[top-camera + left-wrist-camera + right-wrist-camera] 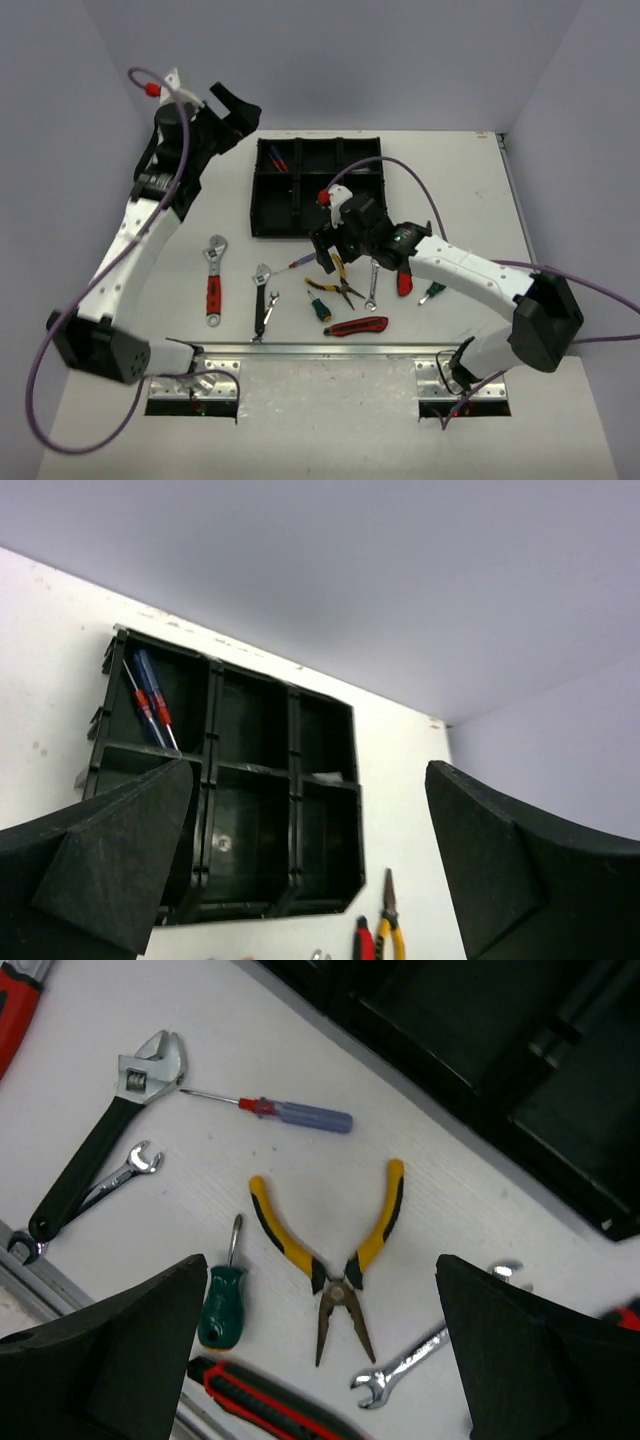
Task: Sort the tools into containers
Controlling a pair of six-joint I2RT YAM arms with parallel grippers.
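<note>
My right gripper is open and empty, hovering above the yellow-handled pliers, which lie open on the table between its fingers. Around them lie a blue screwdriver, a green screwdriver, a red utility knife, a silver spanner and a black-handled wrench. My left gripper is open and empty, raised to the far left of the black tray. Two screwdrivers lie in the tray's far-left compartment.
A red-handled wrench lies at the left. A small spanner lies beside the black wrench. A second red knife and a small green screwdriver lie under the right arm. A metal rail runs along the near edge.
</note>
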